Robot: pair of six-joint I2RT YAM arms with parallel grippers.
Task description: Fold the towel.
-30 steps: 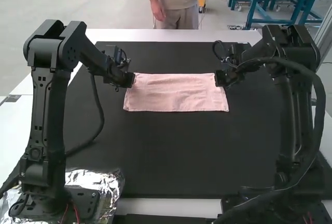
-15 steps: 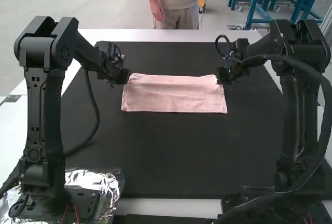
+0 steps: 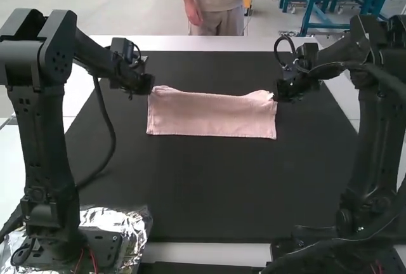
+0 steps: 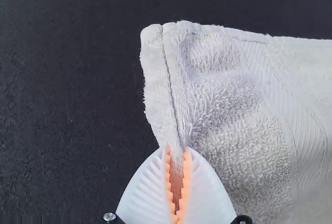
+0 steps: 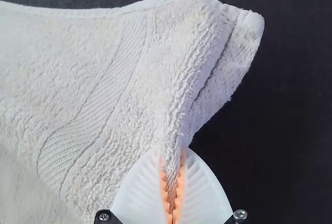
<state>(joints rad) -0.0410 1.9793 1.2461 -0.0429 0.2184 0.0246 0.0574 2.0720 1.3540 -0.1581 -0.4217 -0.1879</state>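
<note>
Nearest, crumpled foil (image 3: 136, 223) lies by the base of the left arm (image 3: 33, 150), at the front of the pale bench (image 3: 222, 250). Beyond it extends a black mat (image 3: 209, 191), on which the pink towel (image 3: 212, 117) lies crosswise between the left arm and the right arm (image 3: 368, 153), its near edge almost straight. Whether the cloth is single or doubled cannot be told. At the towel's far side, the left gripper (image 4: 177, 149) is clamped on its left end near a corner, the hem seam running into the grip; the right gripper (image 5: 173, 150) is clamped likewise on the right end, gathering the cloth to a narrow pleat. The paired grips presumably keep the far part wide and level, so that it can be folded evenly; the slightly bowed far edge suggests that some further tension might help.
</note>
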